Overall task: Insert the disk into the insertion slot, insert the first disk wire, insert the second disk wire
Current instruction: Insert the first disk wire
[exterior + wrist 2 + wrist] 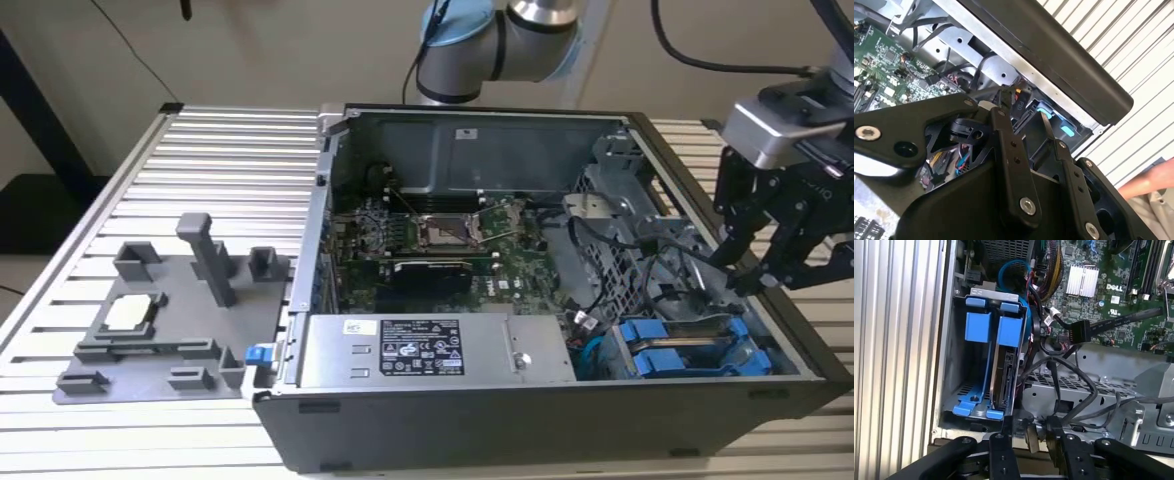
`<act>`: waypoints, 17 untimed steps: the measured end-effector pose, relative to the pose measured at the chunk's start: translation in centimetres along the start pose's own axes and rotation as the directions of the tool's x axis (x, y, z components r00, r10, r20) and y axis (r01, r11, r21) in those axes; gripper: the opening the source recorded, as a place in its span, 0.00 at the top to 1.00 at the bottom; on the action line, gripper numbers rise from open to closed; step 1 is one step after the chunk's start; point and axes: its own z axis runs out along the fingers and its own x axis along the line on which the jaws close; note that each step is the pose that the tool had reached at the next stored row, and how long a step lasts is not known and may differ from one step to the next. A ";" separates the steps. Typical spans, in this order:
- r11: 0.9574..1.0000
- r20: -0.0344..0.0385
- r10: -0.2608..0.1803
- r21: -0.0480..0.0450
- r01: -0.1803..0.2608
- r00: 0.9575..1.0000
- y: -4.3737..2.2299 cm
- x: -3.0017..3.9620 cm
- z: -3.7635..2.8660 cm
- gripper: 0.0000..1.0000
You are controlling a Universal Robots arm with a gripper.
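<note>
Bay point(952, 365): two blue carriers point(978, 326); the disk point(1002, 372) seated in one. Gripper point(1030, 418) parted, empty. One labelled power supply point(434, 348).

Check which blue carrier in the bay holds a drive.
The cable-side carrier: a drive body fills it. The wall-side carrier is a bare frame.

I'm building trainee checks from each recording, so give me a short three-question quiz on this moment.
1. True or false: the disk sits inside the drive cage of the computer case.
2. Multiple choice: in the exterior view, the tool hangs over A) the grey fixture, B) the drive-cage side of the case, C) bare table slats.
3. What colour is the carrier clipped around the disk?
Key: 1 true; 2 B; 3 blue.
</note>
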 end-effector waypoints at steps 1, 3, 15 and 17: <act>1.000 -0.005 0.000 -0.001 0.000 1.000 -0.05 -0.13 0.00 0.60; 1.000 -0.015 -0.002 -0.002 0.002 1.000 -0.14 -0.45 0.01 0.60; 1.000 -0.070 -0.017 -0.005 0.017 0.997 -0.58 -1.31 0.21 0.60; 1.000 -0.077 -0.024 -0.006 0.023 0.997 -0.65 -1.40 0.26 0.60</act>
